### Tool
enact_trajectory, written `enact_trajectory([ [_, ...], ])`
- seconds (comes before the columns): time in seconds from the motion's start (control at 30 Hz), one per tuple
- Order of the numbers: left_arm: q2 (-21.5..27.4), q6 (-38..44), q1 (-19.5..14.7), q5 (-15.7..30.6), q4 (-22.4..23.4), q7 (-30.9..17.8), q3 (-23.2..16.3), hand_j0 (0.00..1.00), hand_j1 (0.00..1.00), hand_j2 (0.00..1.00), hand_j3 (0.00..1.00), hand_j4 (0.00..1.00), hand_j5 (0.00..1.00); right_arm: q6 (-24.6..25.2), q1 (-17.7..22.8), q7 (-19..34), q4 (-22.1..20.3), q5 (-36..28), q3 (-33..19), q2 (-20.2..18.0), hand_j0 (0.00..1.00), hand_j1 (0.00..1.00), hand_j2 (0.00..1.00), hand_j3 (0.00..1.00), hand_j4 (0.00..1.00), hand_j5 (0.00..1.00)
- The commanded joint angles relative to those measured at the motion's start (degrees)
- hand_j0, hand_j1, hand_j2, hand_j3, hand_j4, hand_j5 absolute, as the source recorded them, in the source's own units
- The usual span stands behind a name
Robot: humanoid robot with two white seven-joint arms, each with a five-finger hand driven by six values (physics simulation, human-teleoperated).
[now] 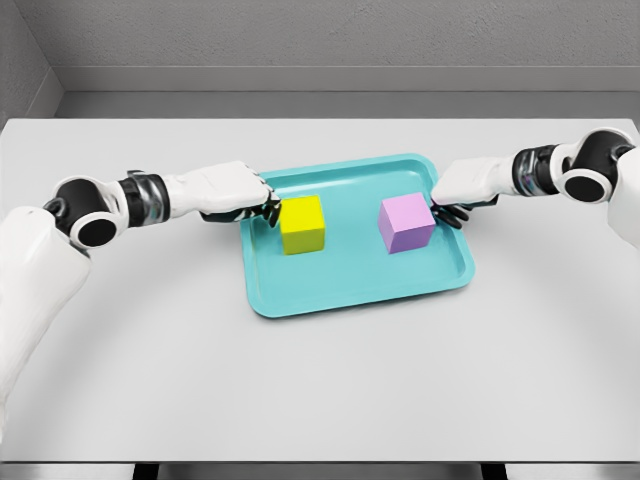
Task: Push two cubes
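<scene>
since both sit flat in the shallow teal plastic tray [300,300], the yellow cube [302,224] and lilac cube [406,222] look rigid, light, slidey. we keep left hand [238,196] and right hand [465,190] curled, empty, knuckles at outer faces; we push low, centred.

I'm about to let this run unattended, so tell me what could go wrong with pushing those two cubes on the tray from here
Each hand meets its cube off-centre: the left hand sits at the yellow cube's upper left corner, the right hand at the purple cube's upper right, so either cube may spin rather than slide. Both hands also overlap the teal tray's rim, so the tray itself might shift on the table.
</scene>
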Motion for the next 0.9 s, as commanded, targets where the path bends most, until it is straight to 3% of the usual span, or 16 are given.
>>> enact_trajectory([
  [0.0, -0.65, 0.15, 0.0, 0.31, 0.0, 0.03, -0.02, 0.44, 0.44, 0.44, 0.44, 0.44, 0.44, 0.1, 0.0, 0.02, -0.29, -0.32, 0.67, -0.02, 0.13, 0.13, 0.13, 0.13, 0.13, 0.13],
  [0.87, 0.14, 0.15, 0.62, 0.66, 0.35, 0.03, -0.46, 0.41, 0.41, 0.41, 0.41, 0.41, 0.41, 0.1, 0.09, 0.02, -3.98, -0.41, 0.76, 0.06, 0.13, 0.13, 0.13, 0.13, 0.13, 0.13],
])
